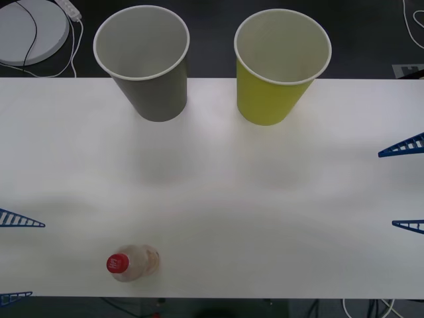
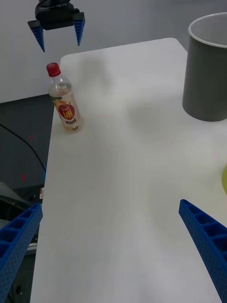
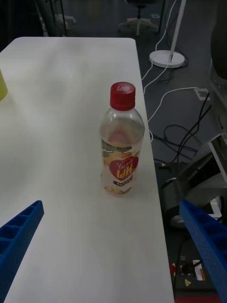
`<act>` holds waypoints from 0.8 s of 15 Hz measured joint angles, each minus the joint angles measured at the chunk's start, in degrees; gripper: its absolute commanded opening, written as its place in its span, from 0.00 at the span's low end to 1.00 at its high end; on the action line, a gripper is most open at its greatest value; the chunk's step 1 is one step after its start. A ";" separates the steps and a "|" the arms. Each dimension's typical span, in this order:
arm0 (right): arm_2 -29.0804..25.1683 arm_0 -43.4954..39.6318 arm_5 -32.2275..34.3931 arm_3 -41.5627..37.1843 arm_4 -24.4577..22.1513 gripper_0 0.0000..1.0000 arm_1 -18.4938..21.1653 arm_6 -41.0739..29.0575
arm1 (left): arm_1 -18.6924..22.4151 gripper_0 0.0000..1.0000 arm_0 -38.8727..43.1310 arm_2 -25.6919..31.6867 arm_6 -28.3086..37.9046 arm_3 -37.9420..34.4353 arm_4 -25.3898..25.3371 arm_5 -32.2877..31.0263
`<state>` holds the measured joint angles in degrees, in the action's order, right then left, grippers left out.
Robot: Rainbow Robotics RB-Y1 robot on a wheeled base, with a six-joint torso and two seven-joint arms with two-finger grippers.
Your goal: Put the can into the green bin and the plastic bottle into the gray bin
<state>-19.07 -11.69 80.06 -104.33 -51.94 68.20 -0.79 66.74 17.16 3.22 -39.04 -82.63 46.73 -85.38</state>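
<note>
The plastic bottle [image 1: 132, 263] stands upright near the table's front edge on the left, clear with a red cap [image 3: 122, 95] and a pale label [image 2: 68, 113]. At the back stand the gray bin [image 1: 142, 63] on the left and the green bin [image 1: 281, 66] on the right, both upright with white insides. My left gripper [image 1: 13, 258] is open at the left edge, level with the bottle and apart from it. Over at the right edge my right gripper [image 1: 407, 185] is open and holds nothing. The can is out of view.
The white table [image 1: 265, 199] is bare between bottle and bins. The bottle is close to the front edge [image 3: 156, 189]. A white round base [image 1: 30, 30] with cables lies on the floor behind the table's back left.
</note>
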 measured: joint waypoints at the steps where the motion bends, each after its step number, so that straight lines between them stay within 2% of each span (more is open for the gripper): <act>1: 0.00 0.00 0.00 0.00 0.00 1.00 0.00 0.00 | -0.63 1.00 -0.04 -0.69 -0.38 0.05 0.10 0.03; 7: 0.00 0.00 0.00 0.00 0.00 1.00 0.00 0.00 | -6.86 1.00 -1.35 -1.57 -0.25 0.09 4.77 1.59; 12: 0.00 0.00 0.00 0.00 0.00 1.00 0.00 0.00 | -7.97 1.00 -3.23 -7.22 -0.27 0.03 3.32 4.08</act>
<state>-19.07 -11.69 80.06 -104.33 -51.94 68.20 -0.79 58.77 13.94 -4.00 -39.31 -82.60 50.06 -81.30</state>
